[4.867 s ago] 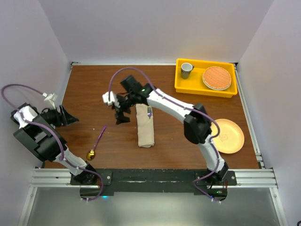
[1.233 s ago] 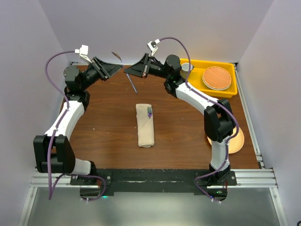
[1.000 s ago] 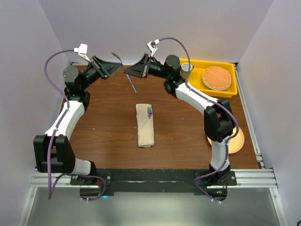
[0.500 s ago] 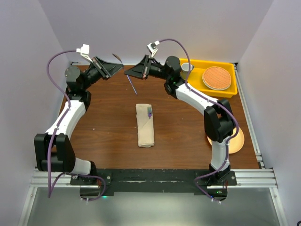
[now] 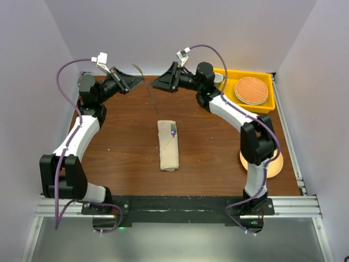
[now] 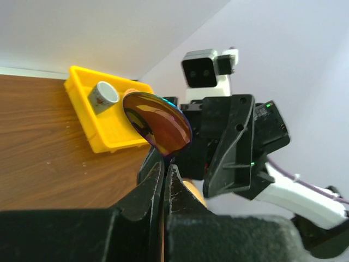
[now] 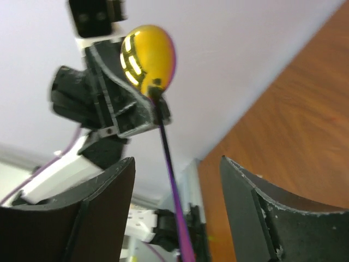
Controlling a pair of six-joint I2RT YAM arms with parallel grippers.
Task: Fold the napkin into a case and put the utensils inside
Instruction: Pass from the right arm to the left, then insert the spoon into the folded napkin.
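The spoon (image 5: 152, 97) hangs above the table's back edge, bowl (image 5: 138, 67) up and handle slanting down. My left gripper (image 5: 140, 79) is shut on the spoon's neck just below the bowl (image 6: 158, 130), its jaws pressed together around the neck (image 6: 163, 166). My right gripper (image 5: 155, 84) faces it from the right. It stands open, with the purple handle (image 7: 170, 174) running free between its fingers (image 7: 117, 185). The gold bowl (image 7: 148, 57) shows above. The napkin (image 5: 168, 145) lies folded as a narrow case mid-table, with the fork (image 5: 173, 129) tucked in its top end.
A yellow tray (image 5: 237, 105) at the back right holds a woven round mat (image 5: 251, 90) and a cup (image 6: 103, 95). The peach plate (image 5: 274, 159) lies at the right, partly behind my right arm. Walls close in on the table (image 5: 109, 147) at the back and both sides.
My left gripper has shut on the spoon below its bowl. My right gripper has opened, let go of the handle and drawn back a little to the right.
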